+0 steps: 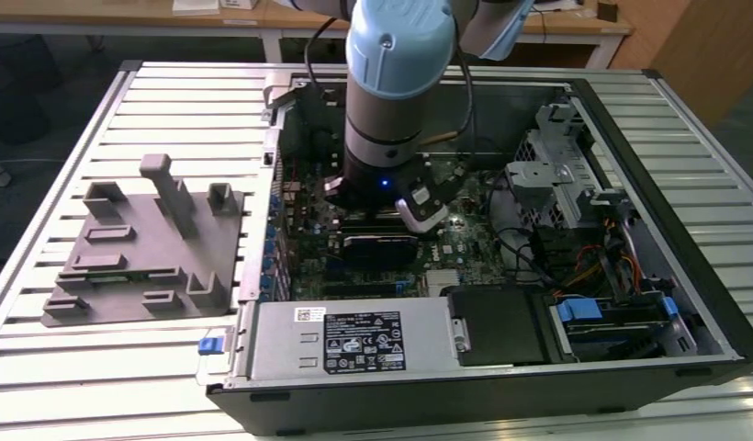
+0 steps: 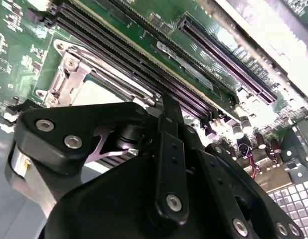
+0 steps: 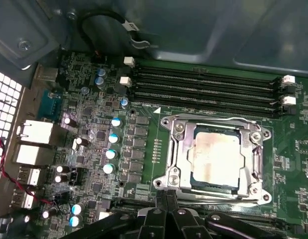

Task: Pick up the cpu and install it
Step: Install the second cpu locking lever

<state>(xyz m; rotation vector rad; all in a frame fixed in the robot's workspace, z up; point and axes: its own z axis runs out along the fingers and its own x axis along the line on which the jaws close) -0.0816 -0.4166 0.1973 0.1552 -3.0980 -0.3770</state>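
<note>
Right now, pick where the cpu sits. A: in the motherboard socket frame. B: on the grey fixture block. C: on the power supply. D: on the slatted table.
A: in the first wrist view the cpu lies inside the metal socket frame on the motherboard.

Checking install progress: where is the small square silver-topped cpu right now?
In the first wrist view, the small square silver-topped cpu lies inside the metal-framed motherboard socket, beside the long black memory slots. The black gripper sits close by the socket's edge.
</note>
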